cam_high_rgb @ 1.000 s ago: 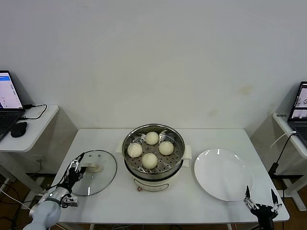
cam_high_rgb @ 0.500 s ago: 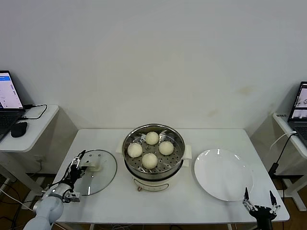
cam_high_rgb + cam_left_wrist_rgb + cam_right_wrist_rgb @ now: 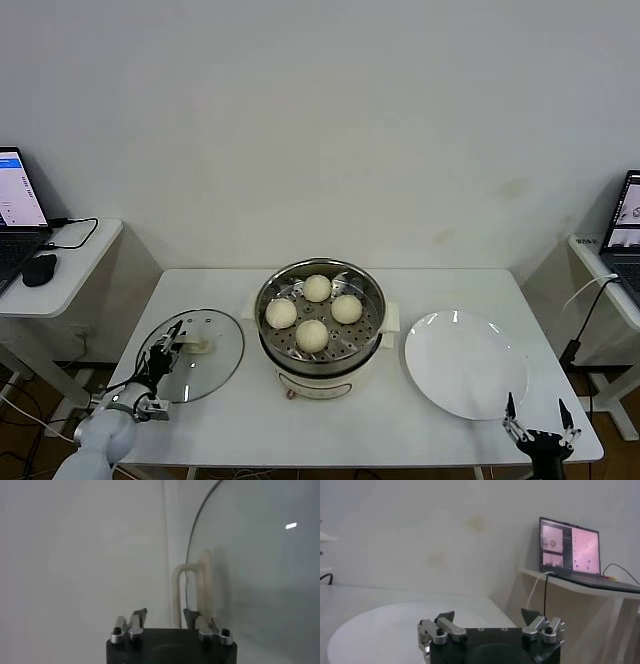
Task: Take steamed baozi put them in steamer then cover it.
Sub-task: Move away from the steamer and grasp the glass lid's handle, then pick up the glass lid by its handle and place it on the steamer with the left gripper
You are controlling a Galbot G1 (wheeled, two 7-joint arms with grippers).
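**Ana:** Head view first: where is the left hand (image 3: 172,340)?

**Ben:** Low at the table's (image 3: 330,425) near-left corner, reaching onto the cover (image 3: 195,355). Its fingers sit at the cream handle (image 3: 197,346) in the lid's middle.

**Ana:** Gripping it?

**Ben:** The left wrist view shows the left hand (image 3: 165,617) with its fingers partly drawn in, and the handle (image 3: 192,587) standing just past one fingertip. I cannot tell whether they touch or clamp it. The glass of the cover (image 3: 250,565) fills the space behind.

**Ana:** And the cover itself?

**Ben:** On the table just beside the steamer (image 3: 320,320), left of it, apart from the pot, which is uncovered.

**Ana:** The buns?

**Ben:** All four steamed baozi (image 3: 312,334) lie on the perforated tray inside the steamer, close together.

**Ana:** Further out?

**Ben:** A white plate (image 3: 465,363) right of the steamer. The right hand (image 3: 538,420) hangs at the table's near-right edge, fingers spread wide, holding nothing; its wrist view shows the plate ahead and to the left of the right hand (image 3: 487,616), with a laptop (image 3: 569,547) beyond.
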